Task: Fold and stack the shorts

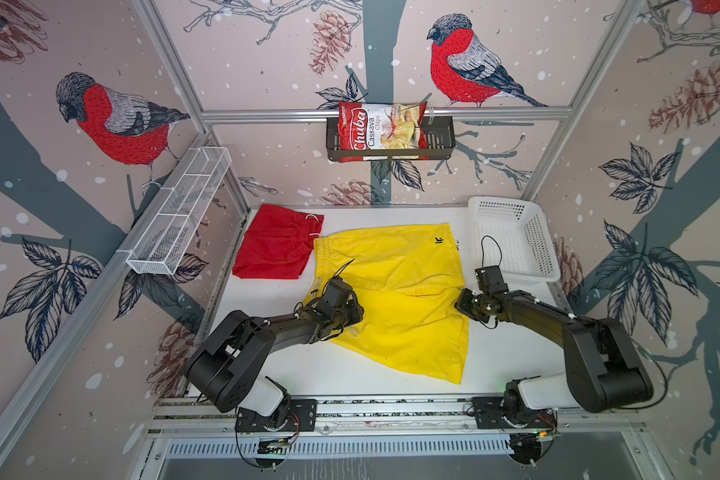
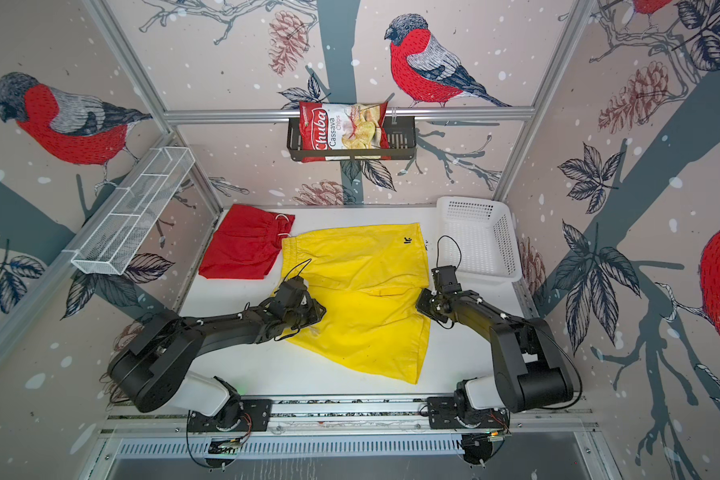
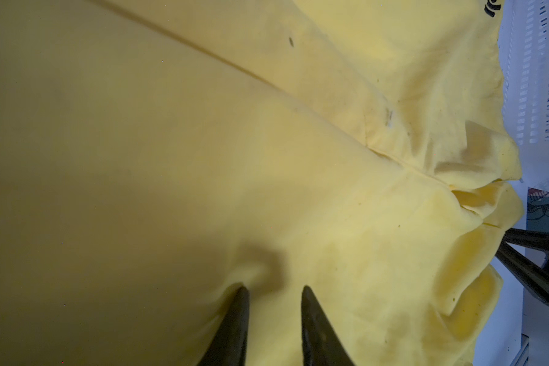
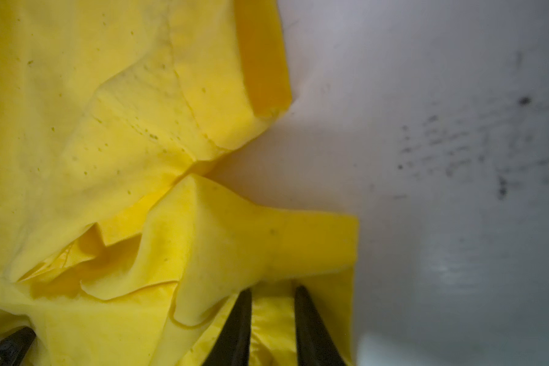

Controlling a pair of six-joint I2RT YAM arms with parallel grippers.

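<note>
Left gripper (image 3: pixel 273 290) has its two dark fingers set a little apart with a pucker of yellow cloth bunched between them, but it is not clamped on the yellow shorts (image 1: pixel 391 291). In both top views its wrist sits over the left edge of that garment, just left of the frame's middle. Right gripper (image 4: pixel 271 290) also has yellow cloth running between its fingers, with a raised fold of hem just past the tips, but I cannot tell whether the jaws are pressing on it. In both top views that wrist sits at the right edge of the same shorts, where the two legs meet. The yellow shorts lie spread in the middle of the white table (image 1: pixel 350 365), gathered waistband toward the left, legs toward the right, with a small black mark (image 1: pixel 438 240) near their upper right corner and the near leg reaching toward the lower right. The red shorts (image 1: pixel 275 245) lie as a compact shape at the upper left of the table, white drawstring showing, their right edge meeting the yellow waistband's corner. A white perforated basket (image 1: pixel 533 232) stands at the table's upper right, just beside the yellow shorts. On the back wall, upper centre, a chips bag (image 1: pixel 381 129) sits in a black rack (image 1: pixel 441 141). A white wire shelf (image 1: pixel 179 212) hangs on the left wall.
</note>
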